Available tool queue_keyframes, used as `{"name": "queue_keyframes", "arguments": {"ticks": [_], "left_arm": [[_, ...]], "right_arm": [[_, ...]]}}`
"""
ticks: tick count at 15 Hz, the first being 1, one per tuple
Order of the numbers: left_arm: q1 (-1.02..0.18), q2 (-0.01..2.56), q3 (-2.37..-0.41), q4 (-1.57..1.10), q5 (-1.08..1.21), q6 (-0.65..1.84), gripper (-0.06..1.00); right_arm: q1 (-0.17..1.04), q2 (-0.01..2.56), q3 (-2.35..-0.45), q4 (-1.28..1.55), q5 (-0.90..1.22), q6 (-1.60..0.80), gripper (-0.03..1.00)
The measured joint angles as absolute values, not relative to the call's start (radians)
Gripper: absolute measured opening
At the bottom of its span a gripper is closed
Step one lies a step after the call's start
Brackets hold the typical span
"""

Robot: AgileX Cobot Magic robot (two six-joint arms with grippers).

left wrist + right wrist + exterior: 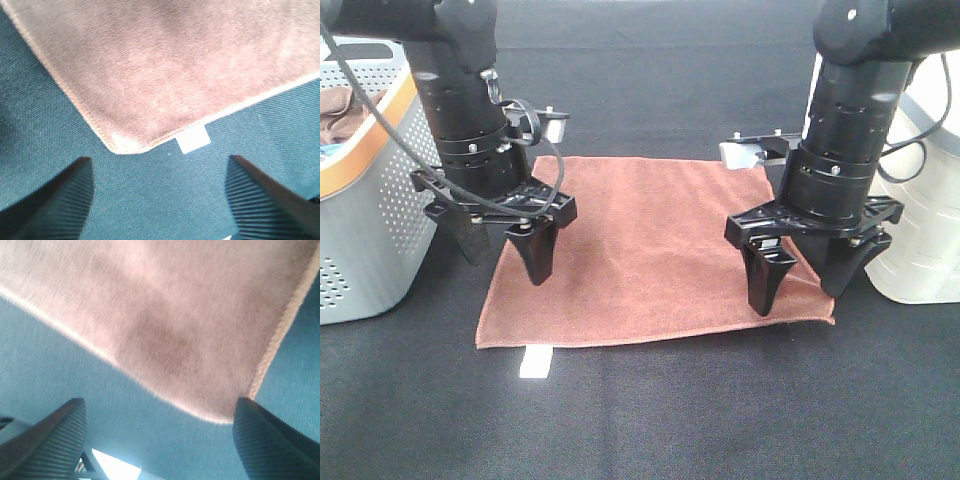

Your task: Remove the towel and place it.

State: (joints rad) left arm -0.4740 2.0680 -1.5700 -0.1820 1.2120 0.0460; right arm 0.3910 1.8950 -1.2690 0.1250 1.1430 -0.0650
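Two containers flank the scene: a grey perforated basket (365, 230) with an orange band at the left, holding bunched brown cloths (345, 105), and a white container (925, 230) at the right whose inside cannot be seen. Between them the towel (650, 250) lies spread flat on the black worktop (720, 420), its white tag (534, 362) sticking out from the near edge. The left gripper (505, 262) hangs over the towel's near left corner, the right gripper (802, 290) over its near right corner. Both have jaws spread wide and hold nothing.
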Motion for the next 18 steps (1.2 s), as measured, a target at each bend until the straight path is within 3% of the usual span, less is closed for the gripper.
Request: {"name": "queue_keyframes", "arguments": {"ticks": [11, 18], "left_arm": [[-0.474, 2.019, -1.636, -0.183, 1.211, 0.049, 0.72], [-0.474, 2.053, -1.636, -0.232, 1.020, 0.049, 0.71]], "right_arm": [[0.391, 1.792, -1.269, 0.236, 1.141, -0.103, 0.77], [0.391, 1.792, -1.269, 0.240, 1.126, -0.110, 0.77]]}}
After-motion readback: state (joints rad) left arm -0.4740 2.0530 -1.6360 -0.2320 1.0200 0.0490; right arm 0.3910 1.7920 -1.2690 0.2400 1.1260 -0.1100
